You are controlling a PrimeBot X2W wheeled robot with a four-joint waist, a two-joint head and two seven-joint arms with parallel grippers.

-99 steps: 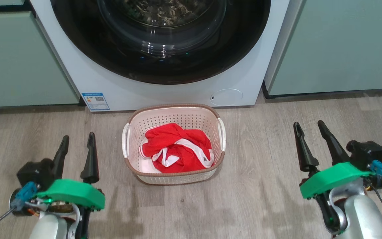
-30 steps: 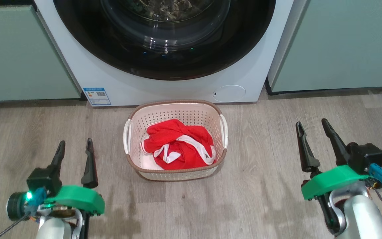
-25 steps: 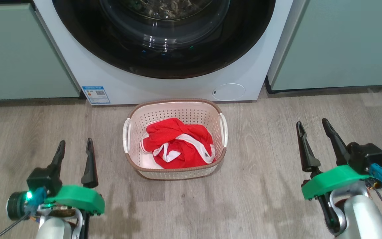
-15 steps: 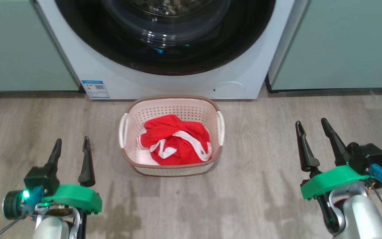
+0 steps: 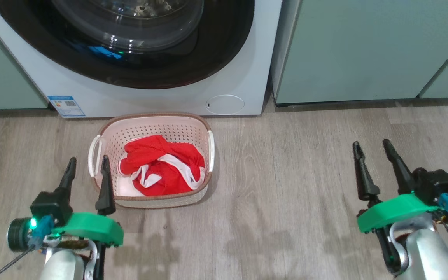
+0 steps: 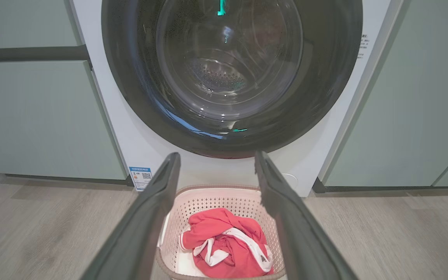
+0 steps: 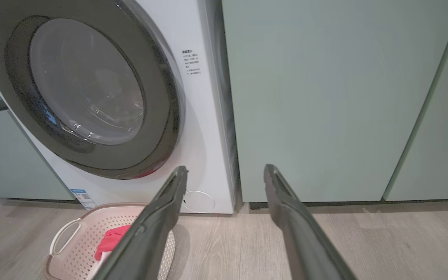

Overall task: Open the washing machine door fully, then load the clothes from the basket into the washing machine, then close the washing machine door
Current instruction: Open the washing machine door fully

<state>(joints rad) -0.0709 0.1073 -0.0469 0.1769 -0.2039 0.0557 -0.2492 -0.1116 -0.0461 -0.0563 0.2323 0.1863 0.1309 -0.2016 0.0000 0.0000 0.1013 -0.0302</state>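
One basket of red clothes sits before one washer, its door shut. The left claw and right claw gape, empty.

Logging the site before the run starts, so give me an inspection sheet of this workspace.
Surface: wood-look floor.
Job's things: door shut on washer; basket on the floor before it; red clothes inside.
Clutter: nothing seen.
End effectors: left end effector open, empty, near the basket's left handle; right end effector open, empty, above the floor.
Cables: a cable at the left wrist, another at the right.
Surroundings: pale green cabinets flank the washer.
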